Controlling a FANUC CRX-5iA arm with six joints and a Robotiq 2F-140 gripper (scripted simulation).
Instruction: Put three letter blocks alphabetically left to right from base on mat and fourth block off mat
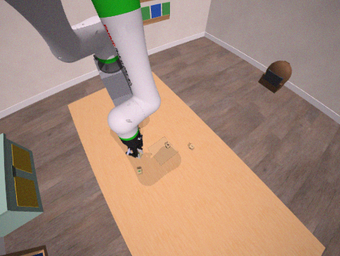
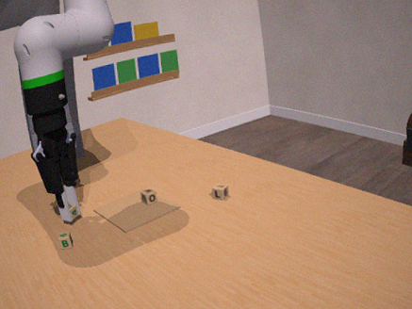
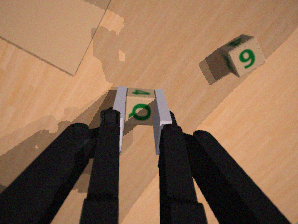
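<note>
My gripper [image 1: 135,152] [image 2: 70,214] [image 3: 139,101] points straight down and is shut on a small wooden block [image 3: 140,104] [image 2: 73,210] with a round green letter on top. The block sits low at the table surface, just left of the thin tan mat [image 1: 164,155] [image 2: 138,216] [image 3: 50,30]. A block marked O [image 1: 167,144] [image 2: 149,197] stands on the mat's far edge. A block marked L [image 1: 191,146] [image 2: 220,192] stands on the table to the right of the mat. A block with green marks [image 1: 139,170] [image 2: 65,240] [image 3: 239,58] stands on the table close in front of the gripper.
The long wooden table [image 1: 211,211] [image 2: 293,259] carries everything. The arm's base column [image 1: 117,84] stands behind the gripper. A green cabinet [image 1: 14,179] is on the floor at the left, and wall shelves [image 2: 131,69] hang at the back.
</note>
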